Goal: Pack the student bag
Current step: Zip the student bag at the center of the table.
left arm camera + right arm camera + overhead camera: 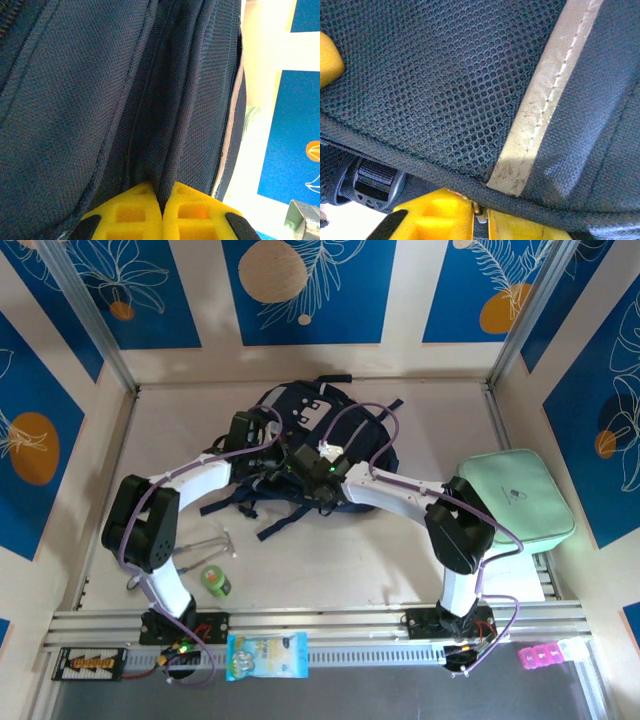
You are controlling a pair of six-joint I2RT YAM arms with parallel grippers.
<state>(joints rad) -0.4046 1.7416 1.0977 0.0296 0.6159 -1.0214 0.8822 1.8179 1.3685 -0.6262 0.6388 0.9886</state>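
Note:
The navy student bag (312, 408) lies in the middle of the table with its straps spread toward the near side. Both arms reach in over its near part. My left gripper (272, 458) is shut on a fold of the bag's dark fabric (165, 150), pinched between the yellow fingers (131, 212). My right gripper (308, 468) presses against the mesh panel (435, 85) beside a beige trim strip (545, 95). Its jaws are nearly together around a small metal zip pull (480, 216) at the bag's seam.
A mint-green flat case (515, 500) lies at the right. A small green can and a thin metal tool (205, 545) lie near the left arm. A snack packet (266, 655) and a pink item (545, 655) rest on the front rail. A strap buckle (370, 182) hangs below the mesh.

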